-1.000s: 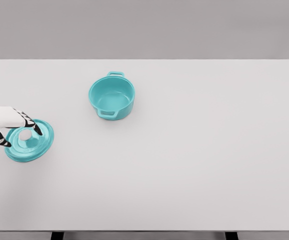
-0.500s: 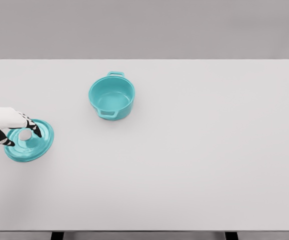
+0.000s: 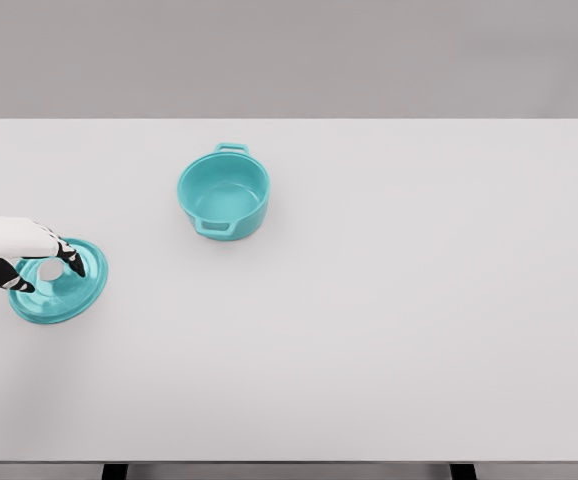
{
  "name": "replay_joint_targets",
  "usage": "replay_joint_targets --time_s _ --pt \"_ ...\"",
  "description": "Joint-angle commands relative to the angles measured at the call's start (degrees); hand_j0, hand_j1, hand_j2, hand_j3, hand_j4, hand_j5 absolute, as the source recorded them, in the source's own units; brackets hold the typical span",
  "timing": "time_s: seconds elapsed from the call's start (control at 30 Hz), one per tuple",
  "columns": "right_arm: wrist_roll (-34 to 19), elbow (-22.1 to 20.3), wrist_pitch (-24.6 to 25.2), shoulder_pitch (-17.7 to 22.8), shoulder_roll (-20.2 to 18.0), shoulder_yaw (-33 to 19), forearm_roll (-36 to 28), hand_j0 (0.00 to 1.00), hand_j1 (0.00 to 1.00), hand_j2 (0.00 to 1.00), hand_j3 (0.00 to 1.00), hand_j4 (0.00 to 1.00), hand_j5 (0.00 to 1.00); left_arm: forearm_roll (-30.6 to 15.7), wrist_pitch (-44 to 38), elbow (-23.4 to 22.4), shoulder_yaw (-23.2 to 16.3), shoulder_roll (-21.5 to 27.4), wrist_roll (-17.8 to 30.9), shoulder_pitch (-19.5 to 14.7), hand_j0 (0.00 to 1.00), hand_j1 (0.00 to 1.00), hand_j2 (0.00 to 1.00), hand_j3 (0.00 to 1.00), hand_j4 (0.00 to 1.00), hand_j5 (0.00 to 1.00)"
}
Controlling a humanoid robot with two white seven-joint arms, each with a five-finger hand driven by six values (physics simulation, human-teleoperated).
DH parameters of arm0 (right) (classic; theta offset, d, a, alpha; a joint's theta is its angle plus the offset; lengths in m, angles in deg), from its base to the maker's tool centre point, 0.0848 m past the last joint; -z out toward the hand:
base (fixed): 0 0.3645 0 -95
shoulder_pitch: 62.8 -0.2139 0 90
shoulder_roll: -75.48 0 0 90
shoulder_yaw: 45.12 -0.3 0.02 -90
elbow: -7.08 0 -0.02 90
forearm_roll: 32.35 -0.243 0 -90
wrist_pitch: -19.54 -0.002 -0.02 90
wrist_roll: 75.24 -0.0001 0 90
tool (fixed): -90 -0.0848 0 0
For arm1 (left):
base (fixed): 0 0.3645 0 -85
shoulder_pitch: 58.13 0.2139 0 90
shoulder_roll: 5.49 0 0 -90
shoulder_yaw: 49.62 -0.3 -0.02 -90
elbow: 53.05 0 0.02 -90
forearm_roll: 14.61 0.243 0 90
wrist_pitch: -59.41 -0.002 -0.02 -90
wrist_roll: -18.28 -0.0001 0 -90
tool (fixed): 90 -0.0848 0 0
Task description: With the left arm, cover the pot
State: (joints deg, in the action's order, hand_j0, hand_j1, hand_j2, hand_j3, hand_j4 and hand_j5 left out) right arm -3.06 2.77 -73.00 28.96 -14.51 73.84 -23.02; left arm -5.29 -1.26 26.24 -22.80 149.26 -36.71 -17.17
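Observation:
A teal pot (image 3: 224, 196) with two side handles stands uncovered on the white table, left of the middle. Its teal lid (image 3: 74, 296) lies flat near the table's left edge, with a white knob (image 3: 50, 270) on top. My left hand (image 3: 48, 274) comes in from the left edge and hovers over the lid. Its thumb and fingers (image 3: 73, 261) stand on either side of the knob with a gap between them, so the hand is open. The right arm is out of view.
The white table (image 3: 389, 300) runs across the whole view, with its front edge at the bottom and a grey wall behind. Bare tabletop separates the lid from the pot.
My left hand has shifted slightly toward the table's front edge over the lid, and its thumb has drawn a little nearer the knob. Lid and pot have stayed put.

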Motion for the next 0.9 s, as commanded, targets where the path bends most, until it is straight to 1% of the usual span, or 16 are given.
replay_joint_targets --time_s 0.0,0.4,0.47,0.63,0.77,0.87 --pt "0.0 0.0 0.0 0.0 0.0 0.0 0.0 1.0 1.0 1.0 1.0 1.0 1.0 -0.1 -0.2 0.0 0.1 0.0 0.0 0.0 0.71 0.71 0.71 0.71 0.71 0.71" --pt "0.0 0.0 0.0 0.0 0.0 0.0 0.0 1.0 1.0 1.0 1.0 1.0 1.0 0.0 -1.9 -0.1 0.1 -0.5 0.0 0.0 0.69 0.69 0.69 0.69 0.69 0.69" --pt "0.0 0.0 0.0 0.0 0.0 0.0 0.0 1.0 1.0 1.0 1.0 1.0 1.0 0.0 -1.9 -0.1 0.1 -0.7 0.0 0.0 0.67 0.67 0.67 0.67 0.67 0.67" --pt "0.0 0.0 0.0 0.0 0.0 0.0 0.0 1.0 1.0 1.0 1.0 1.0 1.0 0.0 -1.9 -0.1 0.1 -0.8 0.0 0.0 0.66 0.66 0.66 0.66 0.66 0.66" --pt "0.0 0.0 0.0 0.0 0.0 0.0 0.0 1.0 1.0 1.0 1.0 1.0 1.0 1.1 -2.5 -0.1 0.1 -0.9 0.0 0.4 0.66 0.66 0.66 0.66 0.66 0.66" --pt "0.0 0.0 0.0 0.0 0.0 0.0 0.0 1.0 1.0 1.0 1.0 1.0 1.0 1.1 -2.6 -0.1 0.1 -0.9 0.0 0.5 0.66 0.66 0.66 0.66 0.66 0.66"
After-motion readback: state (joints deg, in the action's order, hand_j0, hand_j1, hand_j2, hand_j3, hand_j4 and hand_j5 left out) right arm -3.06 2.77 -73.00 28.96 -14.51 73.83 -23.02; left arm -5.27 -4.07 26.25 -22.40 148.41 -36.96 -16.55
